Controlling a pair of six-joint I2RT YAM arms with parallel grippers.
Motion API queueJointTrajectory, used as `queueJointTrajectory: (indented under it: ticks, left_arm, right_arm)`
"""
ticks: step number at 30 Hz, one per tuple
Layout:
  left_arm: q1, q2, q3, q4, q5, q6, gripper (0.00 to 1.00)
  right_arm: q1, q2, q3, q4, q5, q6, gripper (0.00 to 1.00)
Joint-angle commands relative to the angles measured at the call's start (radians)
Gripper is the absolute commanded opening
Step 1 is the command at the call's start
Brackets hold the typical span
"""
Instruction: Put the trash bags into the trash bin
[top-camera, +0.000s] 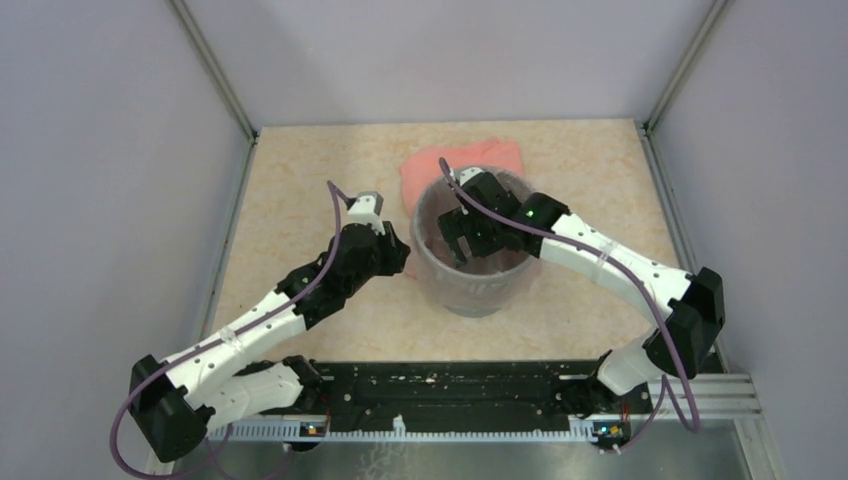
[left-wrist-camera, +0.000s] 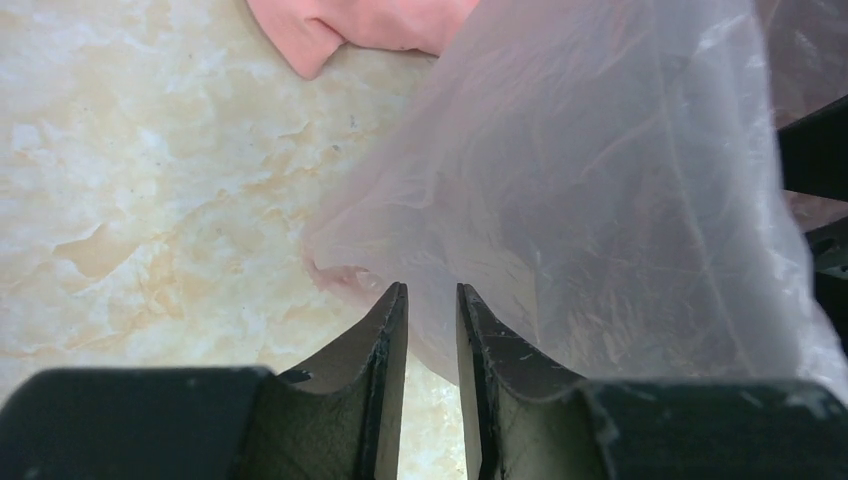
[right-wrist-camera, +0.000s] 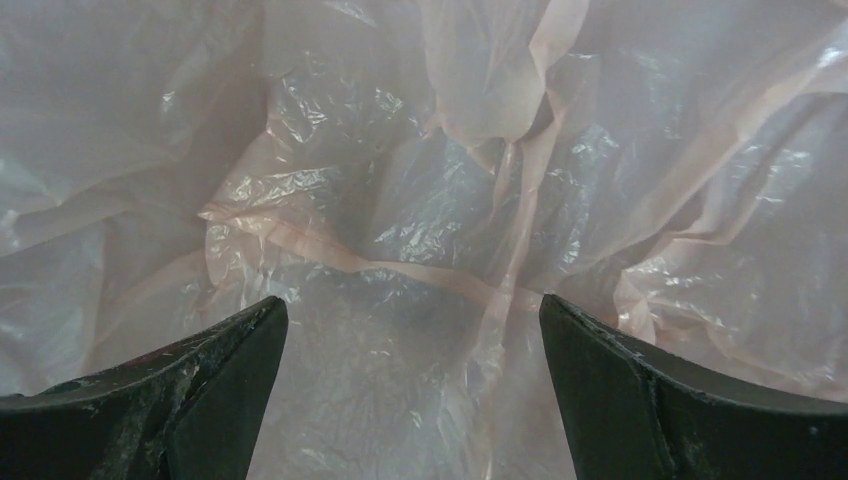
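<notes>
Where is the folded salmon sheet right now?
In the top view the salmon sheet lies flat on the table behind the grey bin, toward the far edge and partly hidden by it.

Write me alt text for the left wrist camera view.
The left end effector, fingers nearly closed, reaches for the edge of a see-through pale pink trash bag that fills the right of the frame. Behind lie a beige marbled table and a corner of a salmon-pink sheet.

Thin see-through pale pink plastic film bag (right-wrist-camera: 420, 230): crinkly, glossy. Round grey plastic bin (top-camera: 470, 290): smooth, matt. Beige marble-pattern surface (left-wrist-camera: 150, 200): smooth. Black fingers (right-wrist-camera: 620, 400): scuffed, matt.
</notes>
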Motion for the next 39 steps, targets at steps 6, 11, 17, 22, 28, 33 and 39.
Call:
queueJointTrajectory:
  ticks: [6,11,17,22,28,33,39]
  left_arm:
    - [0.043,0.056,-0.051,0.052,-0.015,-0.006,0.27]
    - [0.08,0.073,-0.067,0.077,0.023,0.006,0.27]
    - [0.103,0.101,-0.078,0.104,0.065,0.018,0.26]
    - [0.108,0.122,-0.093,0.128,0.094,0.017,0.25]
    - [0.108,0.14,-0.107,0.158,0.126,0.019,0.24]
    - [0.109,0.158,-0.105,0.165,0.145,0.019,0.24]
    - [0.109,0.167,-0.098,0.163,0.149,0.022,0.23]
  right_arm:
    - [-0.014,0.027,-0.051,0.042,-0.034,0.006,0.88]
    - [-0.035,0.03,-0.092,0.056,-0.057,0.01,0.84]
    - [-0.064,0.06,-0.112,0.075,-0.086,0.001,0.77]
    - [-0.087,0.104,-0.12,0.09,-0.11,-0.01,0.73]
    - [-0.105,0.132,-0.133,0.111,-0.109,-0.017,0.73]
    - [-0.11,0.151,-0.14,0.123,-0.099,-0.02,0.74]
    - [-0.121,0.169,-0.158,0.135,-0.084,-0.024,0.75]
